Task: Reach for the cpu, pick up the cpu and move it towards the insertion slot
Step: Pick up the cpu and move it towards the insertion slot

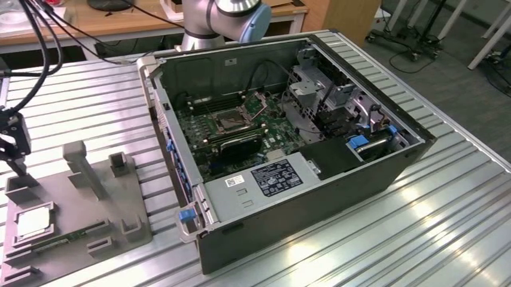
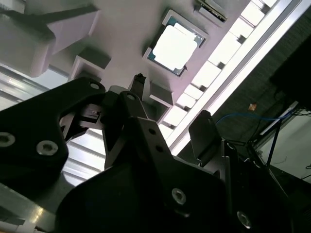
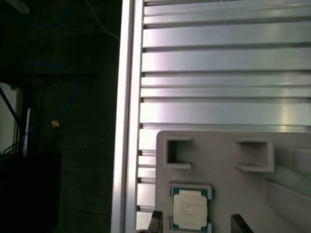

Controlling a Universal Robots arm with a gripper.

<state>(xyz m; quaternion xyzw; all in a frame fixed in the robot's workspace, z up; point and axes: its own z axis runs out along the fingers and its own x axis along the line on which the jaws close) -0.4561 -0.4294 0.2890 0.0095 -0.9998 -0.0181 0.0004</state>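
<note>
The cpu (image 1: 32,222) lies flat in a square recess of the grey fixture plate (image 1: 119,206), at the exterior view's left. My gripper (image 1: 16,164) hangs a little above the plate, just past the cpu and apart from it. In both wrist views its fingers stand apart and hold nothing. In the first wrist view the cpu (image 3: 190,208) sits between the two dark fingertips (image 3: 155,221). In the second wrist view the cpu (image 2: 175,46) lies beyond my gripper (image 2: 172,104). The insertion slot (image 1: 231,121) is on the green board inside the open computer case (image 1: 319,197).
Upright grey blocks (image 1: 80,167) rise from the fixture plate beside the cpu. A long green circuit strip (image 1: 60,242) lies near the plate's front. The slatted metal table's edge (image 3: 129,121) runs close to the plate. Black cables (image 1: 40,48) hang over the gripper.
</note>
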